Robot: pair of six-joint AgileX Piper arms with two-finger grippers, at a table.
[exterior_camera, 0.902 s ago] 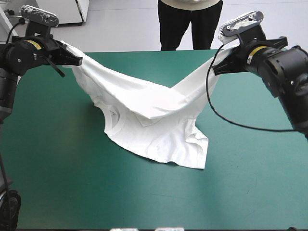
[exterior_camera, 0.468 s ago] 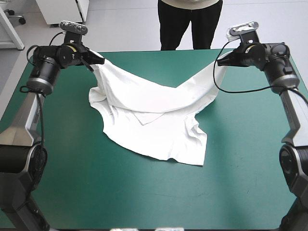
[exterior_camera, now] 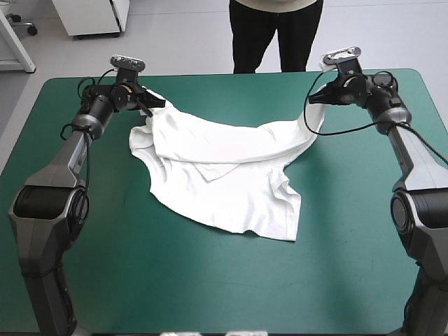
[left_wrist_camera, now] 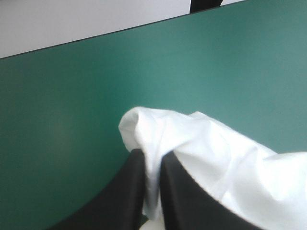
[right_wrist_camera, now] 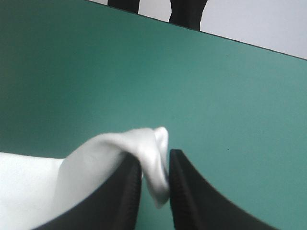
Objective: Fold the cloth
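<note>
The left gripper (exterior_camera: 155, 105) and right gripper (exterior_camera: 316, 98) are each opening on a bunched edge of the white T-shirt (exterior_camera: 231, 189), which sags between them and lies spread below on the teal-green table (exterior_camera: 140, 280). Light and limp, it likely needs firm pinches at the corners.

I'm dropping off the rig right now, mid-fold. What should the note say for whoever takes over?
Left gripper: starting to open on the T-shirt, low near the table's far left.
Right gripper: opening on the T-shirt, near the far right.
T-shirt: one edge slung between the grippers, the rest rumpled mid-table.
Done: both grips taken.
Left: lay it out and fold it; no neat fold shows yet.
</note>
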